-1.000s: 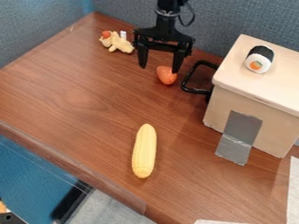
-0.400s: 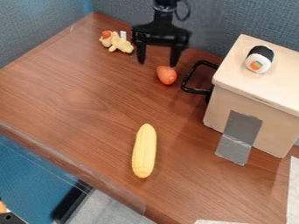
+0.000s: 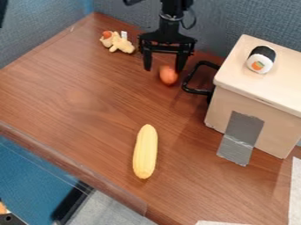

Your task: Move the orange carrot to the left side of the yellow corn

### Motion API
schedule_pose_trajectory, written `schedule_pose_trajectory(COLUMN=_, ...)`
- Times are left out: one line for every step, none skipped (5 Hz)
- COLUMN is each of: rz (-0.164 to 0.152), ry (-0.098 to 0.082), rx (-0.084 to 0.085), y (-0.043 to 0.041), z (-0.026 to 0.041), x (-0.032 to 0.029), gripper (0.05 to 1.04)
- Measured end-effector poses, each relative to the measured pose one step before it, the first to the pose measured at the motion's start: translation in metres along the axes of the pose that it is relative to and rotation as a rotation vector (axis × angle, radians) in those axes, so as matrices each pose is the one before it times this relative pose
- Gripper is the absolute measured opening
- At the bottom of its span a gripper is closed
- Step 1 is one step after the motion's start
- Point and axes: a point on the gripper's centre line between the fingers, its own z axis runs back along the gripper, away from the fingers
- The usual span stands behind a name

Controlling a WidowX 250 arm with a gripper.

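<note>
2 fingers of the black tool (image 3: 163,70) stand spread apart, open, pointing down over the back of the brown surface (image 3: 76,110). The orange carrot (image 3: 169,77) is right by their tips, seen between them but nearer the fingertip on the view's right — whether that finger touches it, I cannot tell. Just right of it, a black handle (image 3: 197,91) juts from the light wooden box (image 3: 235,103). On the box's top sits a black-and-white sushi roll (image 3: 260,59); grey tape (image 3: 240,132) runs down its front onto the surface. To the left of the tool lies a pale yellow plush toy (image 3: 121,44). Well apart, toward the front, is the yellow corn (image 3: 145,151) — lengthwise from back to front, with the carrot behind it.
</note>
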Motion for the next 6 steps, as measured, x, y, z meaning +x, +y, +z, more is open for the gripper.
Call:
schedule_pose_trajectory(rz=0.0381, ry=-0.0114, rx=-0.0171, y=-0.00446, z=-0.00119, x=0.00098, gripper=1.001)
schedule_pose_trajectory(rz=-0.0157, ry=0.0178, rx=0.0267, y=-0.00677, z=-0.01064, x=-0.00674, gripper=1.001)
schedule_pose_trajectory(rz=-0.0253, ry=0.0151, rx=0.0270, y=0.00117, z=-0.00771, x=-0.00055, gripper=1.000)
schedule_pose_trajectory(rz=-0.0236, ry=-0.0060, rx=0.0125, y=0.00072, z=-0.00156, x=0.00289, gripper=1.000)
schedule_pose_trajectory(rz=-0.0166, ry=-0.0027, rx=-0.0015, y=-0.00036, z=0.00068, x=0.00076, gripper=0.949)
schedule_pose_trajectory(rz=-0.0086, ry=-0.0071, rx=-0.0088, y=-0.00082, z=-0.00004, x=0.00144, gripper=0.672)
